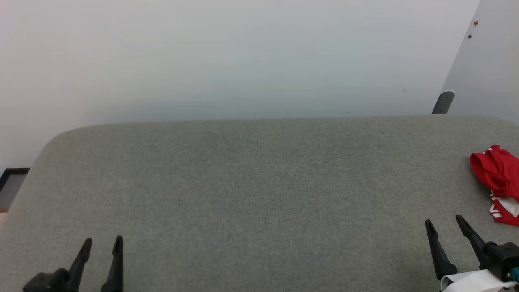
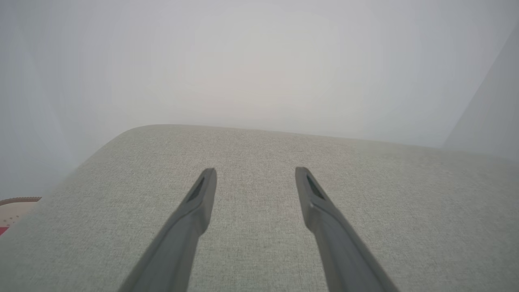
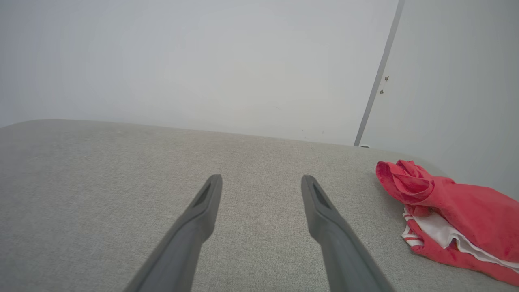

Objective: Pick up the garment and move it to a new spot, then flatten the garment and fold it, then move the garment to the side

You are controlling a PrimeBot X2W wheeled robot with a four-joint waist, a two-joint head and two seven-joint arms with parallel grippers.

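Walls, pale and bare, rise behind the far edge of the table, whose grey woven cover and rounded far corners take up the lower part of the head view. At the table's right edge lies the garment, a crumpled red heap with white cloth and red-white striped trim showing on its near side; the frame's border cuts it off. The right gripper hovers by the near right corner, close to the garment but apart from it, fingers spread wide and holding nothing. The left gripper sits by the near left corner, equally released and empty. A dark post stands just behind the far right corner.
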